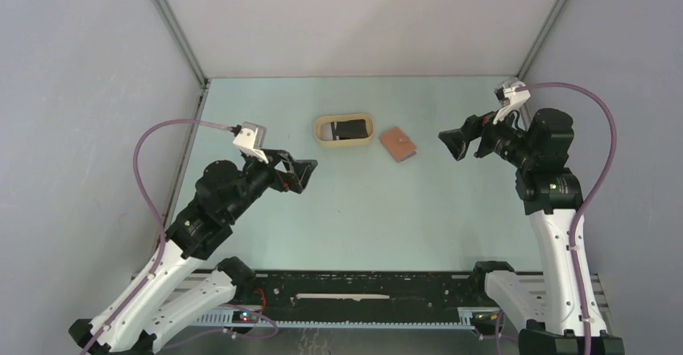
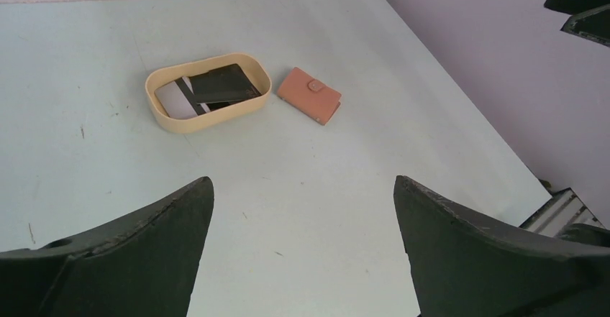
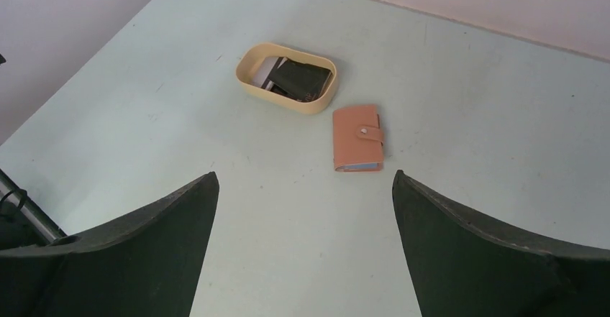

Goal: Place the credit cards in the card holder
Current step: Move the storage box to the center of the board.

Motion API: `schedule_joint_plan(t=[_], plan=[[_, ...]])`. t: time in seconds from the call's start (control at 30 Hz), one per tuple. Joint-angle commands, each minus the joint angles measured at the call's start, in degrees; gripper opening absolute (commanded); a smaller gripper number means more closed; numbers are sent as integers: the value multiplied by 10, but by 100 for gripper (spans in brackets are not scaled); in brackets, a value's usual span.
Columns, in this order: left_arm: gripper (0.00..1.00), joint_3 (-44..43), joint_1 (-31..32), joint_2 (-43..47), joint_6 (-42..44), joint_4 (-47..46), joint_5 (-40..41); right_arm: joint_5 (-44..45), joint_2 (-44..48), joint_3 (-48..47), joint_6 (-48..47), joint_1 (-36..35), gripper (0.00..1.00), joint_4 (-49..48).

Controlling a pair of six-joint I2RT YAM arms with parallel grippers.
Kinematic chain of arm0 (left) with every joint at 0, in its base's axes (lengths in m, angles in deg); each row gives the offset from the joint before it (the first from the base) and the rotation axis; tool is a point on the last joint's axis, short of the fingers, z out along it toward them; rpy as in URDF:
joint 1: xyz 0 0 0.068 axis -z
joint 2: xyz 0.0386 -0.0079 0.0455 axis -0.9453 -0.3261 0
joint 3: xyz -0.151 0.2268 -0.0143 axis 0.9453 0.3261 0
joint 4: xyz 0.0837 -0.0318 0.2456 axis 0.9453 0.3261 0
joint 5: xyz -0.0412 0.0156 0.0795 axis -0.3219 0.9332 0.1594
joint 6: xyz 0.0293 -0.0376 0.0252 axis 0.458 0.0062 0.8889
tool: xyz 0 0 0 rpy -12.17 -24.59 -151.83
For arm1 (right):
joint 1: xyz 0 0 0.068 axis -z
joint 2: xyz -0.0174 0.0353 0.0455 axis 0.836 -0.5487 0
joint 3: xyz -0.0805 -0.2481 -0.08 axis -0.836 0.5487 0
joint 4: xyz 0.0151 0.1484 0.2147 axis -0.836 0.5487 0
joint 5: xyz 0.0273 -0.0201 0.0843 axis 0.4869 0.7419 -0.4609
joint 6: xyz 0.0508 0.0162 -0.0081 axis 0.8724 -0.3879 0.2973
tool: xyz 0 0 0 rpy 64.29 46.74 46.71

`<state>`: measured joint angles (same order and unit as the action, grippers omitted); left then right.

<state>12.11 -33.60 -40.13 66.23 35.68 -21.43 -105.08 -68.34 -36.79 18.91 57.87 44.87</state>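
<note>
Dark credit cards (image 1: 349,129) (image 2: 224,83) (image 3: 301,78) lie inside a tan oval tray (image 1: 323,138) (image 2: 162,112) (image 3: 248,80) at the table's far middle. A pale card shows beside them in the left wrist view. Just right of the tray lies the card holder (image 1: 398,143) (image 2: 309,94) (image 3: 357,136), reddish-brown, folded and snapped closed. My left gripper (image 1: 302,171) (image 2: 302,187) hovers open, left and near of the tray, nothing between its fingers. At the right of the card holder my right gripper (image 1: 457,142) (image 3: 303,184) also stands open and holds nothing.
Grey walls enclose the pale green table (image 1: 354,210) on three sides. A black rail (image 1: 354,286) runs along the near edge between the arm bases. The right gripper's tip shows at the top right corner of the left wrist view.
</note>
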Motion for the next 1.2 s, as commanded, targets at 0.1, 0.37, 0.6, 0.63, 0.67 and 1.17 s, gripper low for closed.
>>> schedule_joint_plan(t=[0.1, 0.37, 0.6, 0.63, 0.67, 1.17], plan=[[100, 41, 2, 25, 19, -82, 9, -4, -14, 6, -6, 4, 100, -28], [100, 116, 2, 10, 13, -210, 29, -175, -89, 9, -215, -20, 100, 27], [100, 160, -10, -141, 20, -374, 34, 39, -329, -113, -273, -123, 98, 105], [100, 155, -11, -163, 21, -380, 33, 45, -365, -136, -247, -121, 95, 100], [100, 150, -11, -182, 20, -387, 30, 44, -400, -154, -226, -117, 93, 93], [99, 293, -23, -274, -37, -699, -88, 123, -773, -471, -77, -107, 67, 227]])
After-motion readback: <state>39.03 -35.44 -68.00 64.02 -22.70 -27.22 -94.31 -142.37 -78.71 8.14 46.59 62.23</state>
